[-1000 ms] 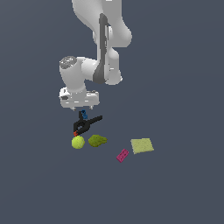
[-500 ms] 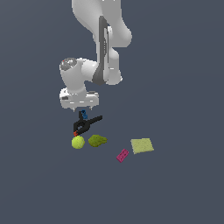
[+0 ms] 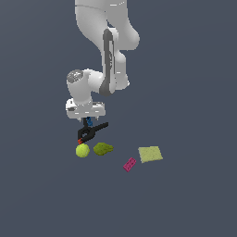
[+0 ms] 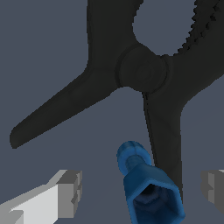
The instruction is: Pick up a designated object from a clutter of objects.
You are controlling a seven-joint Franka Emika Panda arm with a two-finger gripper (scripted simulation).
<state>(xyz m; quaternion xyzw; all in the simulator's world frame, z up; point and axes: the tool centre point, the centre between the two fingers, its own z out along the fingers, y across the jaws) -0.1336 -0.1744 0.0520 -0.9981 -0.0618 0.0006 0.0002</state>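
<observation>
Beside the black plastic spring clamp (image 4: 144, 72), I am hovering the tool (image 4: 142, 190) wide open, holding nothing, its fingers (image 4: 70, 192) straddling the small blue ridged cylinder (image 4: 146, 186) for a grasp.

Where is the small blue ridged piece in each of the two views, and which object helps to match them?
Exterior view: the blue ridged piece shows as a sliver just under the gripper, above the black clamp.
Wrist view: it is large and near, between the two fingers.
Shared landmark: the black clamp, right beside the piece.
</observation>
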